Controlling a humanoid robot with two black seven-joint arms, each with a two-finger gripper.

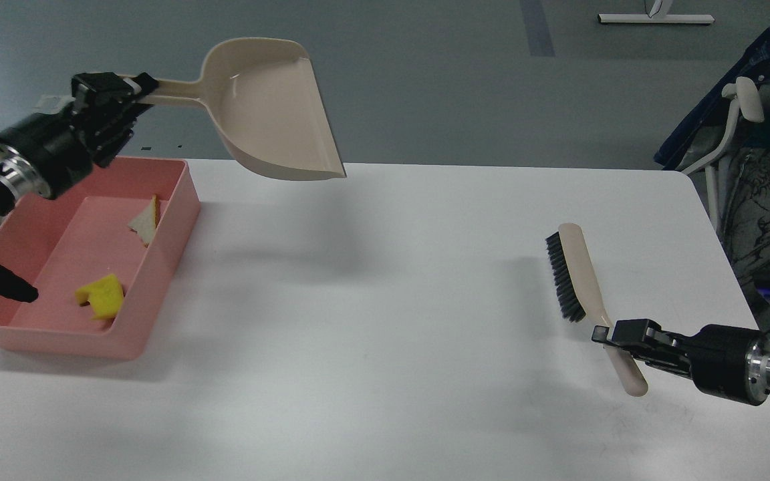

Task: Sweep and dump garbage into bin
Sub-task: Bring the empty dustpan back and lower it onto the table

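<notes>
**Scraps binned, tools held**

Brush (575,277), rigid and light, sits clamped at its handle in the right gripper's (609,337) fingers above the counter (385,321). Featherweight garbage (101,297) lies inside the bin (158,260). Left gripper (117,93) clenches the stiff, empty dustpan (271,113) handle.

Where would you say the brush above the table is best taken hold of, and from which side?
By its bare beige handle end, where the right hand is now. The brush is held above the white table with its black bristles along the far half facing left, so the near end is the slim, clear part. Coming in from the right, across the handle, avoids the bristles.
</notes>
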